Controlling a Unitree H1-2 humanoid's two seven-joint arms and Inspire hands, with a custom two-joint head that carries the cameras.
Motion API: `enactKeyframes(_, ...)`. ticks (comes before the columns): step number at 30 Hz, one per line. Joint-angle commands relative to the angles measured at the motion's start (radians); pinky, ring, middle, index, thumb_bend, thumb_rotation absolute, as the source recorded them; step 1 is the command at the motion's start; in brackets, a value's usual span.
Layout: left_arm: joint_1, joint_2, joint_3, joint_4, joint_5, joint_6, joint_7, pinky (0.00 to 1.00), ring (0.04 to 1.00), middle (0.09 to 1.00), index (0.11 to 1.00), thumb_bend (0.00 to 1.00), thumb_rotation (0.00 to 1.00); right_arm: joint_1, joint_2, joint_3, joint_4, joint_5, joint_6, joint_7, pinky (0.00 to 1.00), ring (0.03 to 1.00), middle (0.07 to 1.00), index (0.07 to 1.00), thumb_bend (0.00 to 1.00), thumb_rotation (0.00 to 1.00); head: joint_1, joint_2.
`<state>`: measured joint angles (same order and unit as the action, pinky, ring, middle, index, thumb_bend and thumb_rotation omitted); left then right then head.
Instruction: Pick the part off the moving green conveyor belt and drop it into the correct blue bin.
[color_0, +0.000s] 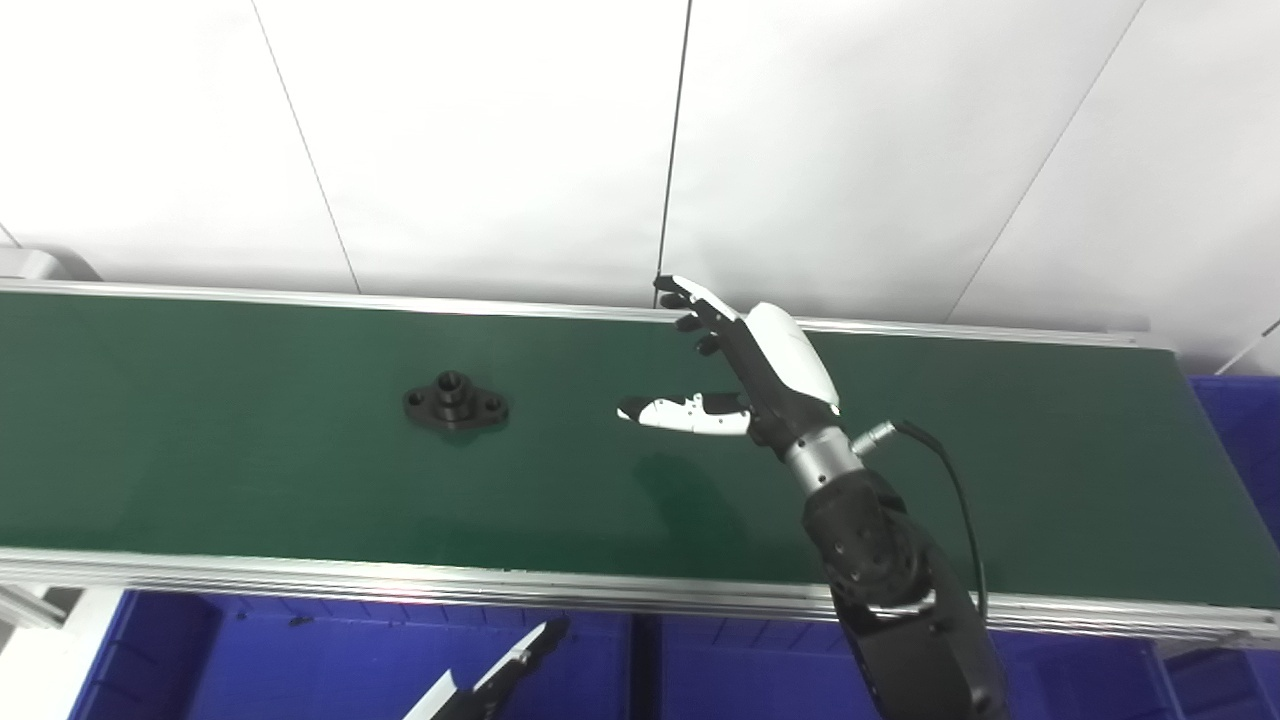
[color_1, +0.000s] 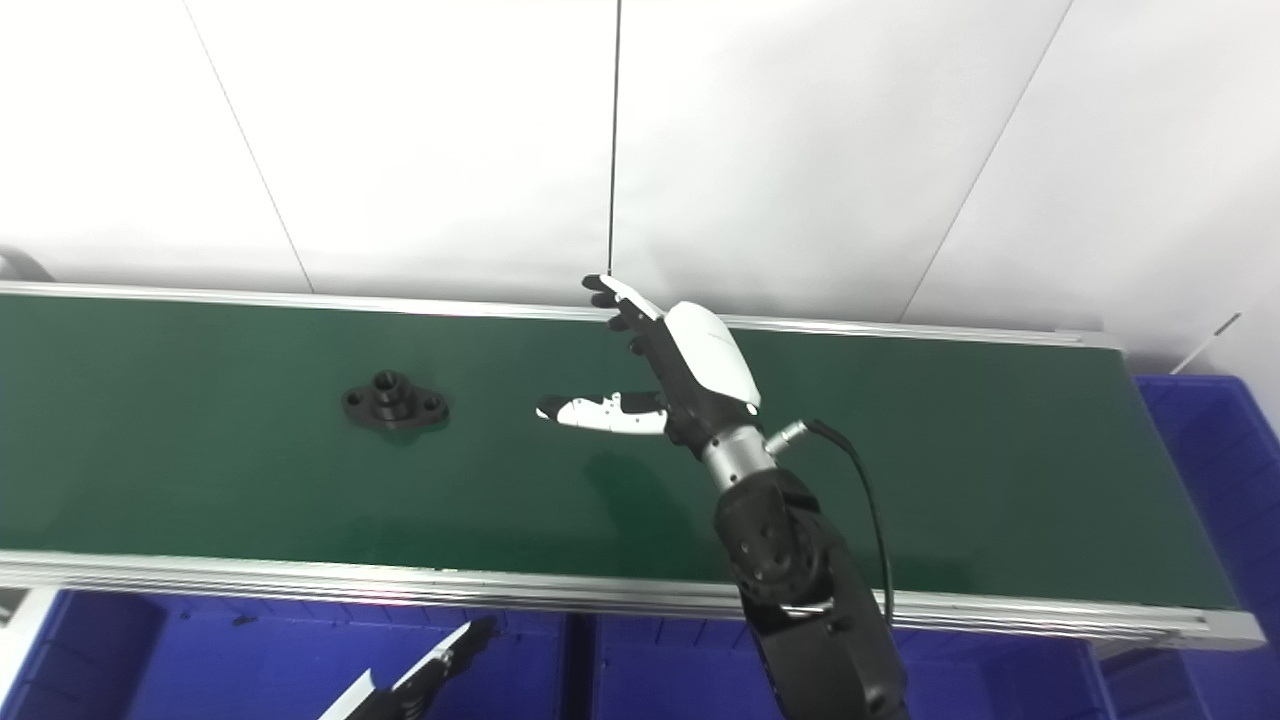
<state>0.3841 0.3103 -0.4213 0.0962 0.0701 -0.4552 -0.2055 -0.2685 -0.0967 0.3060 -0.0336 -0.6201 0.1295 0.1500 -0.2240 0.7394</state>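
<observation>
A black flanged part (color_0: 456, 400) with a raised hub lies on the green conveyor belt (color_0: 250, 470), left of centre. My right hand (color_0: 745, 370) hovers over the belt's middle, well to the right of the part, open, its fingers stretched toward the far rail and its thumb pointing left at the part. Nothing is in it. Only a fingertip of my left hand (color_0: 500, 675) shows at the bottom edge, over the blue bin (color_0: 330, 655) in front of the belt; the rest is cut off.
Blue bins run along the near side below the belt, with another bin (color_0: 1235, 430) at the belt's right end. Aluminium rails (color_0: 400, 582) border the belt front and back. A white wall stands behind. A cable (color_0: 955, 490) loops from my right wrist.
</observation>
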Motion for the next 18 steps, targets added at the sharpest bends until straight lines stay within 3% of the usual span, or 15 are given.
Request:
enactKeyframes(1, 0.001, 0.004, 0.003, -0.013, 0.016, -0.014, 0.001, 1.00, 1.000, 1.000, 1.000, 0.77, 0.97, -0.054, -0.003, 0.016, -0.004, -0.019, 0.005, 0.010, 0.69, 0.799, 0.853, 0.890, 0.74, 0.53, 0.002, 0.000)
enactKeyframes(9, -0.003, -0.007, 0.005, -0.010, 0.041, -0.014, 0.008, 0.99, 1.000, 1.000, 1.000, 0.77, 0.97, -0.142, 0.024, 0.072, 0.127, -0.044, -0.019, 0.009, 0.68, 0.784, 0.840, 0.868, 0.74, 0.43, 0.049, 0.011)
enactKeyframes(18, -0.001, -0.011, -0.010, -0.018, 0.083, -0.014, 0.032, 0.99, 1.000, 1.000, 1.000, 0.76, 0.94, -0.203, 0.031, 0.138, 0.210, -0.079, -0.010, 0.022, 0.72, 0.816, 0.852, 0.871, 0.75, 0.46, 0.102, 0.023)
